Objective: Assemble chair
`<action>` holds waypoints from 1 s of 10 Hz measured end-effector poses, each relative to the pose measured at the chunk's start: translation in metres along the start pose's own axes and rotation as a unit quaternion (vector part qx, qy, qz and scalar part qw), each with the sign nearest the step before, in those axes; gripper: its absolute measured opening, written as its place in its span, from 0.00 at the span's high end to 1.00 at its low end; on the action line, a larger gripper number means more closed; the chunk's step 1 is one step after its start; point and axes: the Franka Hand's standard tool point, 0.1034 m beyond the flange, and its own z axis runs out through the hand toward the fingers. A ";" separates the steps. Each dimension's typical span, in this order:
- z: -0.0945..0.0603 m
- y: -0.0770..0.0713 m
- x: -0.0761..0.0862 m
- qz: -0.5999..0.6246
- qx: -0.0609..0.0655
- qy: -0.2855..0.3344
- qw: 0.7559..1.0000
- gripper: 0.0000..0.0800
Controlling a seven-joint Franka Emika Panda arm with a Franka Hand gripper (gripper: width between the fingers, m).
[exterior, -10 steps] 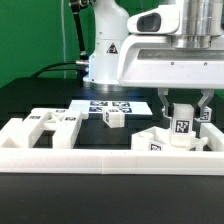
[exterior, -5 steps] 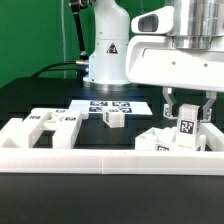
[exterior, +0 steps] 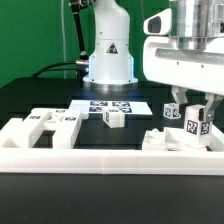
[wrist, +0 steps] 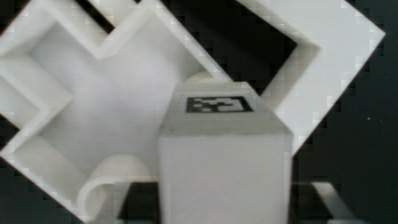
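Black table (exterior: pixel 30 100), one slotted panel (exterior: pixel 50 124), two small blocks (exterior: pixel 113 118), jaws clamped on one tagged piece (exterior: pixel 196 124).

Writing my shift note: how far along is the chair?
Done: nothing looks joined yet. In hand: the gripper is shut on a leg, near another part. Left: the slotted panel and small blocks lie loose.
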 end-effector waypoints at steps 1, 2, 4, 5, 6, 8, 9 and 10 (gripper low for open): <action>0.000 -0.001 -0.001 0.058 0.002 -0.005 0.998 0.64; 0.000 -0.001 -0.002 0.072 0.002 -0.005 0.997 0.64; 0.000 -0.001 -0.003 0.044 0.002 -0.004 0.999 0.64; 0.000 -0.003 -0.006 0.028 0.002 -0.004 1.000 0.41; 0.000 -0.004 -0.010 -0.020 0.001 -0.002 1.000 0.41; 0.001 -0.004 -0.011 -0.092 0.003 -0.004 0.996 0.20; 0.001 -0.003 -0.011 -0.136 0.002 -0.004 0.991 0.19; 0.002 -0.003 -0.011 -0.168 0.002 -0.004 0.986 0.19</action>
